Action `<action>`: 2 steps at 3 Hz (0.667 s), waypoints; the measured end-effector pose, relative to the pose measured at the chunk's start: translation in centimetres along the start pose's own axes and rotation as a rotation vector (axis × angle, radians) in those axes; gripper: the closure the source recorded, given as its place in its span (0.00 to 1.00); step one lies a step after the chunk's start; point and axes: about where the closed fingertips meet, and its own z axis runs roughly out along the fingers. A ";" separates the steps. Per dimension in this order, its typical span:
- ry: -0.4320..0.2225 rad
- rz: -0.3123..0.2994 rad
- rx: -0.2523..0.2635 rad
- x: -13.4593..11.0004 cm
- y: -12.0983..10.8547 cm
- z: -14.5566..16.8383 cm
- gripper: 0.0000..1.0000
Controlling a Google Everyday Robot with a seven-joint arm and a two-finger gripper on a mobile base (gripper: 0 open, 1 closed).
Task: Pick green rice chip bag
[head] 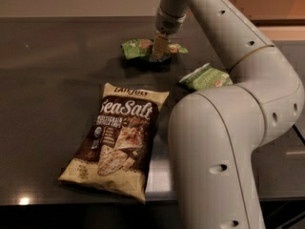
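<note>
The green rice chip bag (135,48) is small, bright green and printed with round tan chips. It lies on the dark table (52,80) at the back centre. My gripper (159,50) comes straight down from the white arm onto the middle of this bag and touches it. The gripper hides the middle of the bag, and a green corner (177,48) sticks out to its right.
A large brown-and-cream "Sea Salt" bag (119,140) lies flat in the front centre. A flatter green bag with white edges (206,78) lies right of the gripper, beside my arm. My arm's big white links (224,147) fill the right foreground. The table's front edge runs along the bottom.
</note>
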 end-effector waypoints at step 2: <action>-0.019 -0.029 0.072 0.8 0.6 -7.4 1.00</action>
